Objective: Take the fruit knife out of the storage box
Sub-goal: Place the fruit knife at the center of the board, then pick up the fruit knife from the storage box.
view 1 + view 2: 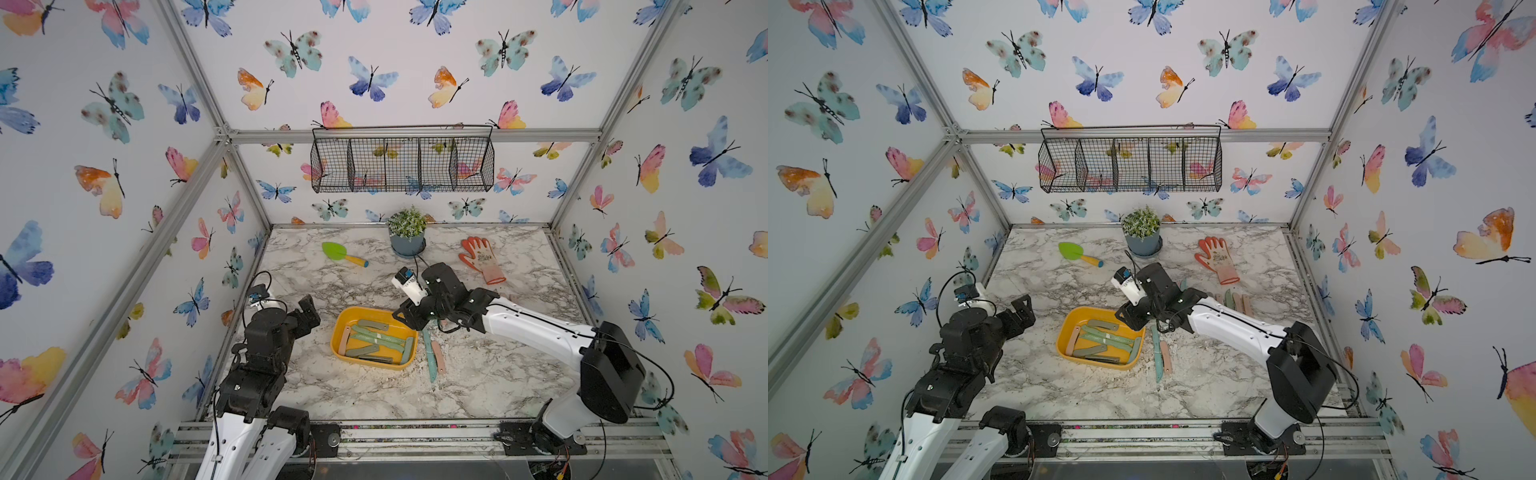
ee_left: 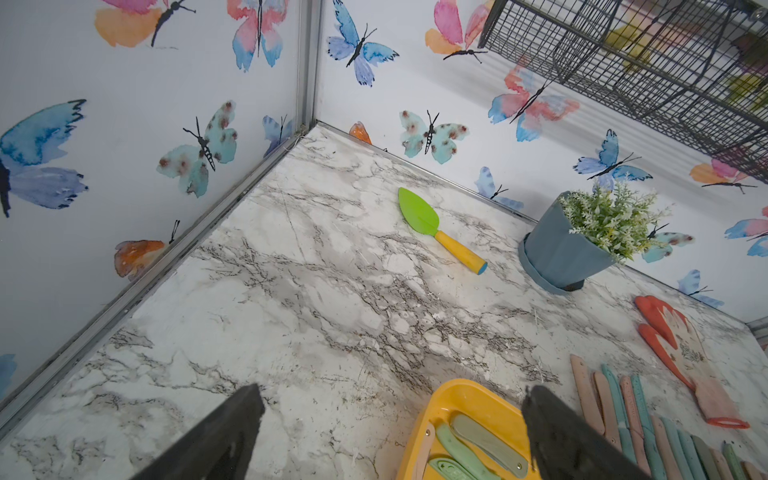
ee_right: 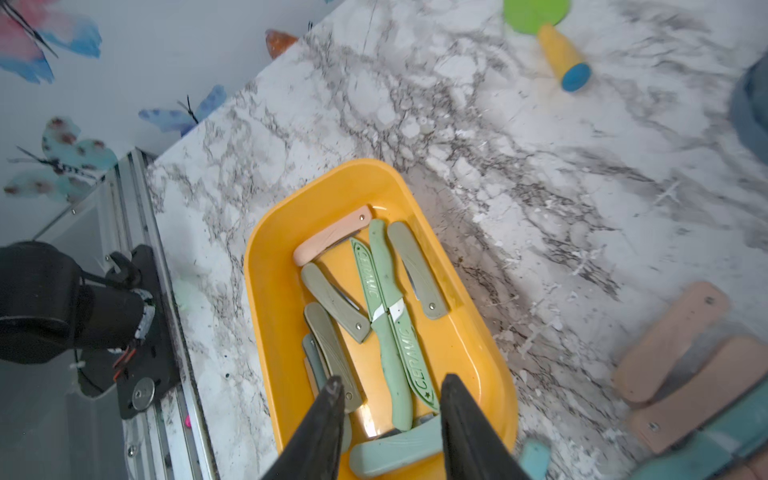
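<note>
**Storage box.** The storage box (image 1: 337,332), a shallow yellow tub, stands near the middle of the marble tabletop (image 1: 374,395), between the two arms. It holds several fruit knives (image 1: 376,338). Most are folded grey-green ones, one is pink (image 3: 332,235), and some green pieces are marked CERAMIC (image 3: 409,353).

**Right gripper.** The right gripper (image 3: 392,415) hangs over the far-right end of the box. Its jaws stand partly apart with nothing between them. A pale teal folded knife (image 3: 395,451) lies in the box below the fingertips.

**Left gripper.** The left gripper (image 2: 392,392) hovers left of the box. Its jaws are wide apart and hold nothing.

**Surroundings.**
- A teal knife (image 1: 429,353) and a pink knife (image 1: 438,357) lie side by side on the tabletop, just right of the box.
- A row of further knives (image 1: 1235,301) lies farther right.
- A green trowel (image 1: 343,253), a potted plant (image 1: 407,232) and an orange glove (image 1: 482,259) lie along the far edge.
- A black wire basket (image 1: 401,160) hangs on the far wall.
</note>
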### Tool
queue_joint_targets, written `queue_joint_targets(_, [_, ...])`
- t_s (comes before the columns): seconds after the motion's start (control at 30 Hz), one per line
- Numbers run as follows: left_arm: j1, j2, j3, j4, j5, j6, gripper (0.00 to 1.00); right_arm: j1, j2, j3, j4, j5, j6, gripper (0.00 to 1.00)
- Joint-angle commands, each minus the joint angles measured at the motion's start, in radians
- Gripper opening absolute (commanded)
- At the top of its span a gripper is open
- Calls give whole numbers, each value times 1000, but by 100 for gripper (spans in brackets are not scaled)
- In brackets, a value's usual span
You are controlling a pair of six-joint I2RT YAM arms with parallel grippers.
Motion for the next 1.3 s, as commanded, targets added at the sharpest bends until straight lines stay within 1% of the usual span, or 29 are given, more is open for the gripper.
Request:
queue_joint_targets(0.0, [9, 2, 7, -4, -23, -5, 98, 39, 101, 83, -135, 51, -118, 42])
queue_joint_targets(0.1, [10, 1, 5, -5, -24, -6, 98, 61, 198, 178, -210, 107, -145, 42])
queue_joint_targets(0.3, [12, 1, 6, -6, -23, -3, 98, 76, 375, 360, -367, 225, -153, 42])
queue_joint_targets(0.43, [13, 1, 7, -6, -23, -4, 98, 88, 462, 449, -463, 254, -171, 40])
queue_joint_targets(0.57, [13, 2, 7, -6, -20, -3, 98, 102, 500, 481, -489, 263, -188, 40])
queue_joint_targets(0.97, [13, 2, 7, -6, -18, -4, 98, 122, 558, 522, -525, 240, -218, 41])
queue_joint_targets(1.27, [13, 0, 7, -9, -21, -3, 98, 131, 606, 548, -557, 271, -212, 41])
